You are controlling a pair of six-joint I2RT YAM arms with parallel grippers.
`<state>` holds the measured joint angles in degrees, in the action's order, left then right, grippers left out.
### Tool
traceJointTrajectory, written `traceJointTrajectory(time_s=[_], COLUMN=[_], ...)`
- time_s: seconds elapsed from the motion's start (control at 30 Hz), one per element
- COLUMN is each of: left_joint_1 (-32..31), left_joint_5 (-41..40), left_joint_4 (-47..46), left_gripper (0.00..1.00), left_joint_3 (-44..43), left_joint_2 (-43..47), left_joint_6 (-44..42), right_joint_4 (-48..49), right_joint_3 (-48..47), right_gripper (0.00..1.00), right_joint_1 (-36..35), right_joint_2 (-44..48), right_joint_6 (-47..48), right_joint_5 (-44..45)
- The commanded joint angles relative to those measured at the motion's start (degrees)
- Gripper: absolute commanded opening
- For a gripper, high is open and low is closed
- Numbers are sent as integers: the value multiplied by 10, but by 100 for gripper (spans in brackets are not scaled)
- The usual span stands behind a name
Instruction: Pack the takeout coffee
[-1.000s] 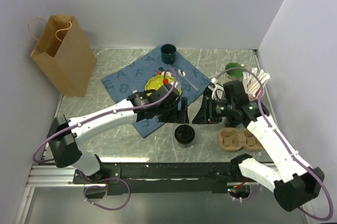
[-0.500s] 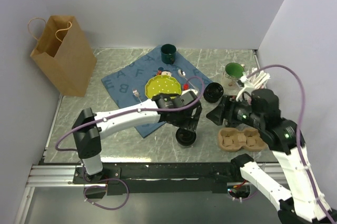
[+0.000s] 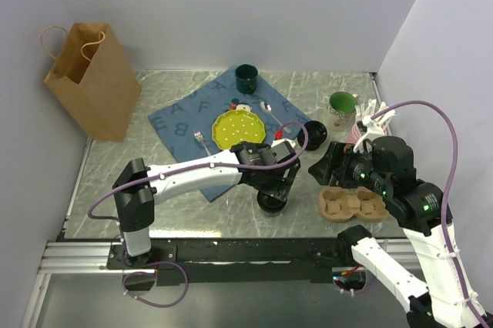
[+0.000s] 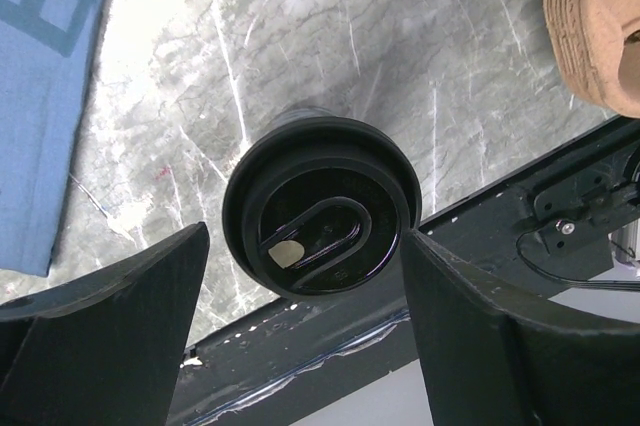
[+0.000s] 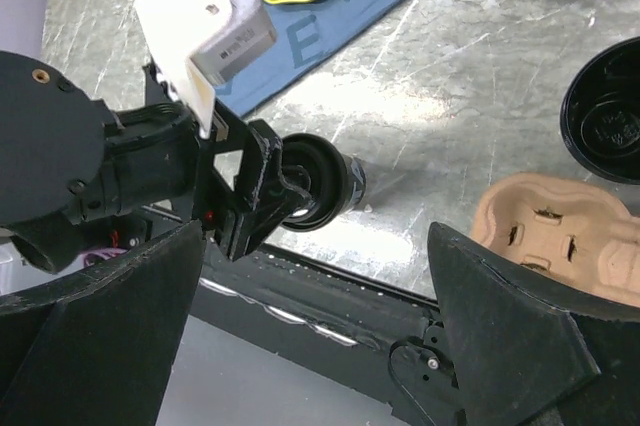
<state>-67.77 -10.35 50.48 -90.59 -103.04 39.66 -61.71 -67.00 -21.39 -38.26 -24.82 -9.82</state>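
Fingers (image 4: 130, 316) of left gripper (image 4: 303, 236) spread wide, one on either side of small black disposable lidded cup (image 4: 320, 208). One finger sits just beside the lid rim; cannot tell if it touches. Right gripper (image 5: 315, 231) spread fully, holding nothing.

Against a second ago: left gripper has come down a little to straddle the cup. Right gripper has pulled back toward the right edge and widened.

Cup stands upright on grey marble worktop (image 3: 154, 205) near its near edge, between cloth and brown moulded-pulp carrier (image 3: 350, 203). Long axis vertical, lid up.
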Motion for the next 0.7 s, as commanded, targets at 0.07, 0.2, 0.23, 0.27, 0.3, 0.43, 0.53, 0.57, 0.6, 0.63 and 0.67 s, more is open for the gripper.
traceJointTrajectory(time_s=[0.07, 0.2, 0.23, 0.27, 0.3, 0.43, 0.53, 0.57, 0.6, 0.63, 0.67], left_joint_1=[-15, -12, -10, -5, 9, 65, 131, 150, 184, 199, 209], left_joint_5=[-6, -38, -44, -46, -44, -20, 13, 25, 44, 53, 58], left_joint_4=[5, 14, 17, 23, 25, 0, -26, -28, -32, -45, -52], left_gripper=[83, 85, 86, 86, 86, 87, 89, 89, 89, 90, 91], left_joint_3=[-13, -28, -35, -43, -45, 11, 97, 144, 168, 215, 236], left_joint_2=[-17, -1, 3, 12, 18, 75, 140, 170, 186, 201, 233], left_joint_6=[5, 16, 19, 27, 34, 77, 117, 138, 146, 149, 153], right_joint_4=[5, -3, -6, -9, -10, -24, -9, 8, 18, 29, 59], right_joint_3=[0, 1, 2, 4, 6, 15, 43, 53, 63, 84, 95], right_gripper=[100, 100, 100, 99, 99, 97, 94, 93, 93, 93, 93], right_joint_1=[-1, -2, -3, -2, -2, -3, -8, -25, -37, -56, -90], right_joint_2=[10, 7, 6, 2, 0, -29, -60, -73, -80, -85, -97], right_joint_6=[-3, 0, 2, 3, 4, -6, -10, -18, -22, -26, -31], right_joint_5=[13, 18, 16, 16, 16, 15, -27, -29, -18, -6, 2])
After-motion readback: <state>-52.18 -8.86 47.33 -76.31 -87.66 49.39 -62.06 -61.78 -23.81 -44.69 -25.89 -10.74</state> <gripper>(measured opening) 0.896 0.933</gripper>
